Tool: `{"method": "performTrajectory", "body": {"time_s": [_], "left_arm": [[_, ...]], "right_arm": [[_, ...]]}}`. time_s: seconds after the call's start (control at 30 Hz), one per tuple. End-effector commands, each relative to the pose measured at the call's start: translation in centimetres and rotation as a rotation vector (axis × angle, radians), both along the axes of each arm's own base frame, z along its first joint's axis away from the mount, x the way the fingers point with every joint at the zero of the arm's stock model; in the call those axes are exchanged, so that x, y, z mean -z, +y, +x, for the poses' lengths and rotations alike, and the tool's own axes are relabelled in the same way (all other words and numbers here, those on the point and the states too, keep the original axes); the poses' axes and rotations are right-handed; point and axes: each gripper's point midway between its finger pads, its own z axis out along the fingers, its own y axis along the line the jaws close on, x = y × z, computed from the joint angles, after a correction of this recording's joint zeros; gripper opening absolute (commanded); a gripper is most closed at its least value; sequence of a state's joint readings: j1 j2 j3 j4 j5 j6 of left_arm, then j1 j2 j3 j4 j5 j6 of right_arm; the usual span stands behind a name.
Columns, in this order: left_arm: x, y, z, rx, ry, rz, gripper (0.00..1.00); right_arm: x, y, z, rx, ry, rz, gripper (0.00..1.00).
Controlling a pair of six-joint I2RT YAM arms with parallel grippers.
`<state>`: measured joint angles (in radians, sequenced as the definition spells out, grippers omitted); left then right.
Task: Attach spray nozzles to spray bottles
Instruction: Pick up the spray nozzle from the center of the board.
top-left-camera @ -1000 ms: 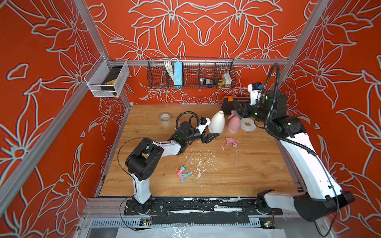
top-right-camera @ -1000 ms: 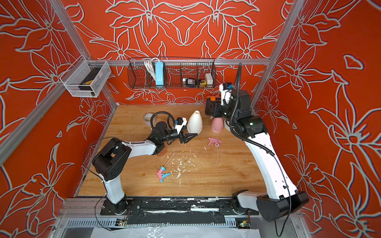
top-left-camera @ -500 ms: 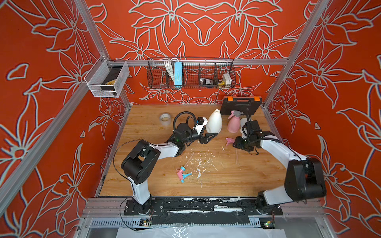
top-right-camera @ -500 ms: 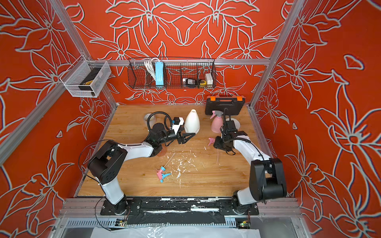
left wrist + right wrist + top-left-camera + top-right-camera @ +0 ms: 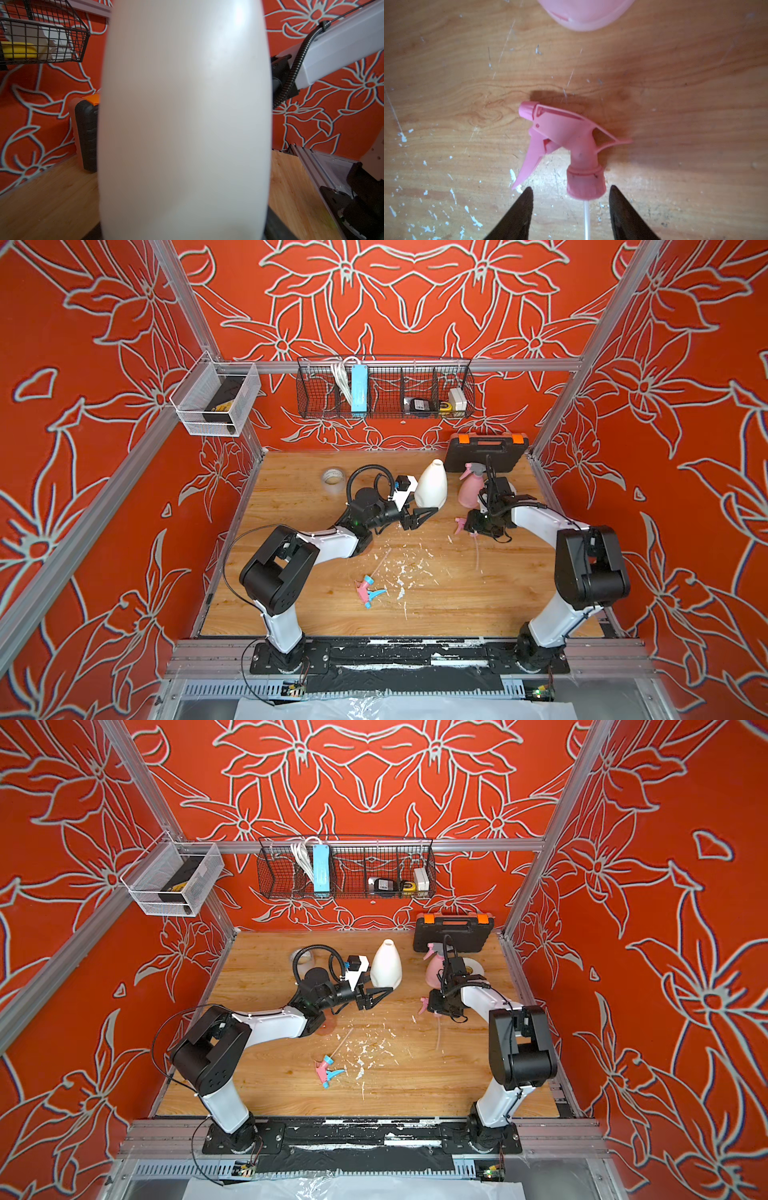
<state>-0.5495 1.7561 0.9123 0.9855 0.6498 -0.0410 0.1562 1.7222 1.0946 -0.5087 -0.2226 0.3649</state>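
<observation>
Left pincer: yours sits low at the base of the opaque white cone-shaped plastic bottle; you cannot tell whether it grips.
White bottle: upright, neck bare, filling your left wrist view.
Right pincer: jaws apart above the wooden table, flanking the collar of the all-pink plastic trigger nozzle without touching.
All-pink nozzle: lying on its side just beside the opaque pink bottle, which wears a grey-topped nozzle.
Pink-and-blue nozzle: lying on the table, well apart from your 2 pincers.

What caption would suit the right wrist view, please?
Open right hand over the pink spray nozzle lying on the wooden table.
</observation>
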Motion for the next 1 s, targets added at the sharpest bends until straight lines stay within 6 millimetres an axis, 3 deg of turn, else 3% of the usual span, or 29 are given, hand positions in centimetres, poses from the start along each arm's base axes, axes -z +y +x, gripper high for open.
{"method": "performTrajectory", "body": {"time_s": [0.0,0.23,0.4,0.73,0.83,0.97], "left_arm": [[-2.9,0.1,-0.2,0.013,-0.073,-0.033,0.49],[-2.9,-0.1,0.2,0.01,-0.057,-0.036,0.49],[-2.7,-0.1,0.2,0.012,-0.047,-0.037,0.49],[-2.8,0.1,0.0,0.009,-0.057,-0.027,0.49],[-2.6,0.0,0.0,0.009,-0.055,-0.021,0.49],[-2.7,0.1,-0.1,0.01,-0.056,-0.022,0.49]], "right_arm": [[0.5,-0.6,0.9,-0.011,-0.002,-0.048,0.56],[1.0,0.1,1.7,-0.015,-0.006,-0.018,0.4],[1.6,0.5,1.8,-0.019,0.012,-0.028,0.41],[2.4,0.8,1.3,-0.031,0.026,-0.087,0.57],[2.5,0.8,1.1,-0.035,0.027,-0.098,0.54],[2.6,1.0,1.0,-0.033,0.025,-0.097,0.43]]}}
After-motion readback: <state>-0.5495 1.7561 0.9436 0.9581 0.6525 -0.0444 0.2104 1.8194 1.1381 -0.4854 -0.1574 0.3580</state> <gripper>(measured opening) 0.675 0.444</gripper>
